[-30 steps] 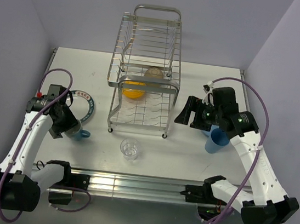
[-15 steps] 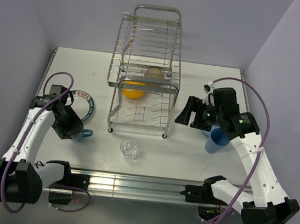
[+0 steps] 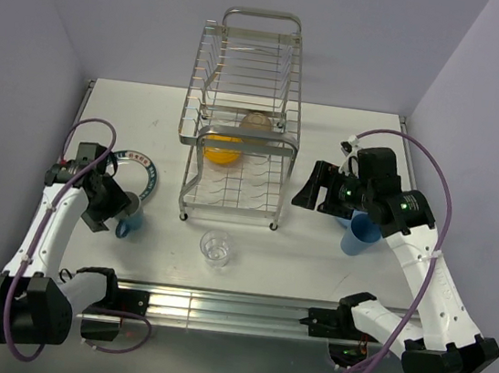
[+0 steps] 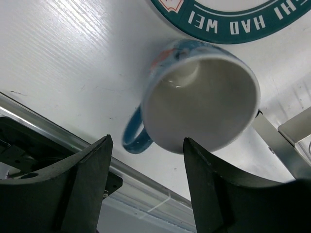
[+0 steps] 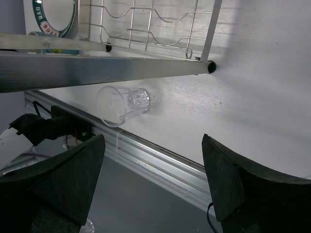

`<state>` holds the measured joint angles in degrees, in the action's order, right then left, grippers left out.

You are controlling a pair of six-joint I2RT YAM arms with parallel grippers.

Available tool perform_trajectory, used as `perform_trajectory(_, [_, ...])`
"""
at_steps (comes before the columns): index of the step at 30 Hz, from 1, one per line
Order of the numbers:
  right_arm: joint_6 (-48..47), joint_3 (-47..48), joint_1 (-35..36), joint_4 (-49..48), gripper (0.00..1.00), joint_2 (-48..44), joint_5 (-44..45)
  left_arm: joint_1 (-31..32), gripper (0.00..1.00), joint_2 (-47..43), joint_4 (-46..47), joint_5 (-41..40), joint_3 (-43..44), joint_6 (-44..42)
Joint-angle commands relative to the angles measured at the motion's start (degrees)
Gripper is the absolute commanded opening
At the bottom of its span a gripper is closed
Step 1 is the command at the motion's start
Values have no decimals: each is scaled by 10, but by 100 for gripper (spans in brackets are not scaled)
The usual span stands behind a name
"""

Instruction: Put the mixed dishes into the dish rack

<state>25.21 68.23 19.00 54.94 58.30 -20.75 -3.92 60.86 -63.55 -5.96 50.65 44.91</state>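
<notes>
The teal-and-white mug [image 4: 201,97] stands on the table beside the white plate with green rim [image 4: 228,19]. My left gripper [image 4: 146,141] is open just short of the mug, its fingers [image 4: 87,184] apart and holding nothing. In the top view the left gripper [image 3: 117,215] hangs over the mug [image 3: 127,223]. The dish rack [image 3: 244,121] holds the yellow-orange bowl [image 3: 222,149]. My right gripper [image 3: 309,187] is open and empty beside the rack's right side. The clear glass [image 5: 121,104] stands in front of the rack. The blue cup [image 3: 360,235] is under the right arm. Blue plate shows partly behind the blue cup; black bowl is out of view.
A pale round thing [image 3: 256,121] sits in the rack behind the yellow-orange bowl. The rack's lower rail [image 5: 121,63] crosses the right wrist view. The table's metal front rail [image 3: 233,309] runs along the near edge. Purple walls close in left, right and behind.
My left gripper has shifted slightly left and back, so the mug shows more in the top view. The right arm has stayed where it was.
</notes>
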Motion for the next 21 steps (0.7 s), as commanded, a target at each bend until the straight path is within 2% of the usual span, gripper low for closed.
perform_trajectory(1, [-9,7,4,-14,87,-12,-7,-6,66,-1,5,-7,-14,4])
perform_trajectory(10, [-3,9,4,-5,88,-21,-10,-10,67,48,63,8,-40,-9])
perform_trajectory(13, [-3,4,4,-3,87,-27,-15,-10,57,68,76,17,-36,-16])
perform_trajectory(14, [-3,4,4,-2,87,-28,-15,-10,49,77,79,19,-35,-17])
perform_trajectory(16, [-3,5,4,0,87,-28,-15,-10,40,83,87,24,-35,-20])
perform_trajectory(17, [-2,6,4,1,87,-28,-15,-10,32,87,90,25,-37,-23])
perform_trajectory(19, [0,6,4,-2,87,-32,-13,-10,28,90,96,32,-42,-24])
perform_trajectory(21, [2,2,4,-2,87,-35,-10,-10,32,88,96,38,-46,-23])
